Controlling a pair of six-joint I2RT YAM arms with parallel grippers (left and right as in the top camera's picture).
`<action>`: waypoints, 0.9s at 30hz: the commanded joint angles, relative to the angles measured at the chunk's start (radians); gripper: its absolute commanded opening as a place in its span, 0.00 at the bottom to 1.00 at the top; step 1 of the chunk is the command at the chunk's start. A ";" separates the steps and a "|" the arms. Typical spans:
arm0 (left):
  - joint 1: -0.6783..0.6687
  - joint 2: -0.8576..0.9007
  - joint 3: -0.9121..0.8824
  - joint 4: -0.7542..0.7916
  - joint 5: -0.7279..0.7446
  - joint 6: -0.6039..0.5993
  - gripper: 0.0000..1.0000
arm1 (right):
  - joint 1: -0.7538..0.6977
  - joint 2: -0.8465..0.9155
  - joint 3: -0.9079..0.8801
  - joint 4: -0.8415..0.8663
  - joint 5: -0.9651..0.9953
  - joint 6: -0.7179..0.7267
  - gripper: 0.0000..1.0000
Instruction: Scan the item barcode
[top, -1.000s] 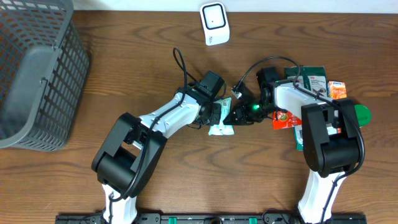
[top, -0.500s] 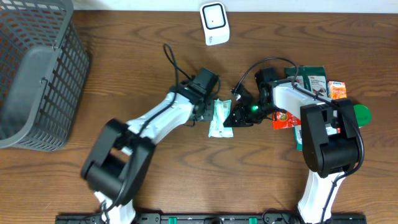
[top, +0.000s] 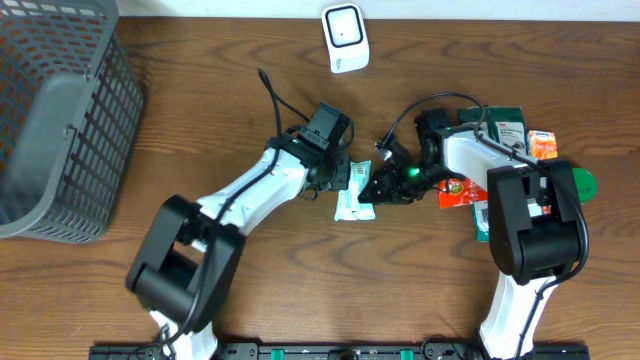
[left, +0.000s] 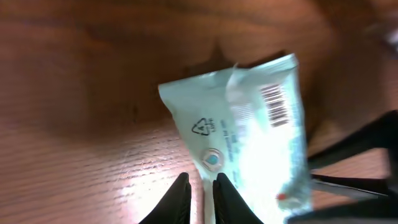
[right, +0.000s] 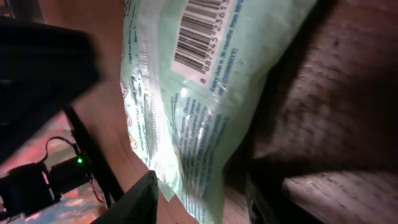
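Note:
The item is a pale green packet (top: 352, 192) with a barcode (left: 277, 106), lying on the wood between both arms at mid table. My left gripper (top: 338, 182) is nearly shut above the packet's left edge; in the left wrist view its fingers (left: 180, 196) hover over that edge. My right gripper (top: 370, 187) is on the packet's other side. In the right wrist view its jaws stand apart, with one end of the packet (right: 205, 106) lying between them and its barcode (right: 199, 28) beyond. The white scanner (top: 344, 38) stands at the far edge.
A grey mesh basket (top: 60, 110) fills the far left. Beside the right arm lie a dark green bag (top: 505, 125), an orange packet (top: 543, 145), a red packet (top: 458, 192) and a green round item (top: 582, 183).
My right jaws have opened off the packet. The left arm has swung its elbow out to the left, and its gripper has shifted slightly toward the far side.

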 joint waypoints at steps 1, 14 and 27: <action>-0.002 0.067 0.000 0.002 0.016 0.003 0.16 | -0.017 0.005 0.004 -0.003 -0.022 0.003 0.42; 0.006 0.084 0.005 0.006 -0.053 0.063 0.16 | -0.018 0.005 -0.058 0.103 -0.034 0.158 0.42; 0.016 -0.038 0.032 0.019 0.085 0.074 0.16 | -0.024 0.005 -0.061 0.128 -0.031 0.159 0.44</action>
